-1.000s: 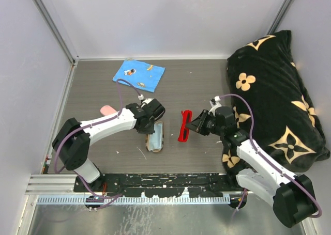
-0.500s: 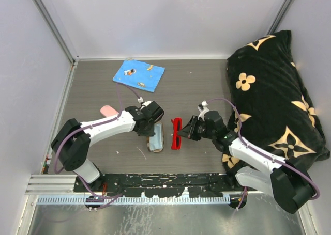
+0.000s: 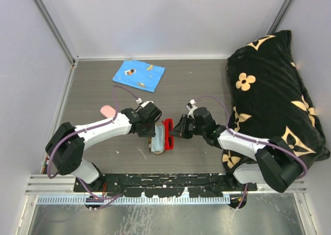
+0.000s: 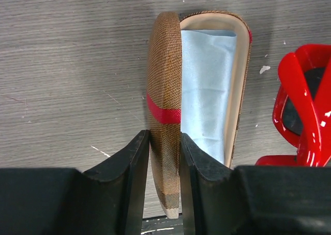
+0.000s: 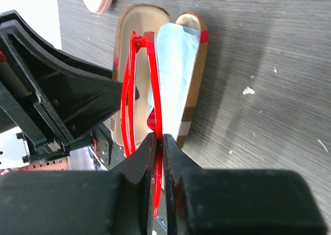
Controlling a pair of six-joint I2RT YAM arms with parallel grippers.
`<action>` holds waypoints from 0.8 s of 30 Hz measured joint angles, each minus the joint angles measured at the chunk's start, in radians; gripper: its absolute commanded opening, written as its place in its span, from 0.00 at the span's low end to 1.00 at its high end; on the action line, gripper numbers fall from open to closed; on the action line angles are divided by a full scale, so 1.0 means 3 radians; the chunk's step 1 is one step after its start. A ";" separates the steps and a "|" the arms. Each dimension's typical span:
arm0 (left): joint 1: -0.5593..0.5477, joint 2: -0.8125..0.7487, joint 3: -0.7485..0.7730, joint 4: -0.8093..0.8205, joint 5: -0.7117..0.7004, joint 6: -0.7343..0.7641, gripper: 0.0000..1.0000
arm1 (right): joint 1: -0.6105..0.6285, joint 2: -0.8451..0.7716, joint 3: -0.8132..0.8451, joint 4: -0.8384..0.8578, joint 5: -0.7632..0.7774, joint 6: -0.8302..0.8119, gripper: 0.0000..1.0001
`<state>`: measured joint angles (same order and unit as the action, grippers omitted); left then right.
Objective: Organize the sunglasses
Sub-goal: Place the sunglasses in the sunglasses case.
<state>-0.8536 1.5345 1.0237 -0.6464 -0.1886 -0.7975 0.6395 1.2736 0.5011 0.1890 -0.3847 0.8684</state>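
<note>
- A pink oval object lies on the grey wood-grain tabletop, well to the left of the arms' work.
- A blue printed square cloth lies flat further back.
- The left pincer straddles the raised lid of a slim brown woven glasses case. One finger presses against each face of the lid, pinching it upright.
- The case lies open, showing a cream lining and a light-blue fabric wipe inside.
- The bright red angular plastic sunglasses hang folded just beside the case's right edge, not in it.
- The right pincer is pressed together on the sunglasses' thin red frame.
- A black plush pillow with tan flower shapes fills the right side.
</note>
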 measured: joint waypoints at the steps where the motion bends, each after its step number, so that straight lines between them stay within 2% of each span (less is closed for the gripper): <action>1: 0.0000 -0.0005 -0.0005 0.0003 0.0010 -0.0001 0.30 | 0.0009 0.0037 0.0025 0.0031 0.0004 0.0004 0.00; 24: -0.0006 -0.0142 -0.0025 0.0034 0.0123 -0.0010 0.33 | 0.0273 0.0528 0.0183 0.0313 0.0196 0.0234 0.00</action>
<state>-0.8555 1.4918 1.0161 -0.6361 -0.1516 -0.8005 0.7216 1.4319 0.5560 0.2829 -0.3260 0.9386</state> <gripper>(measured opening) 0.330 0.129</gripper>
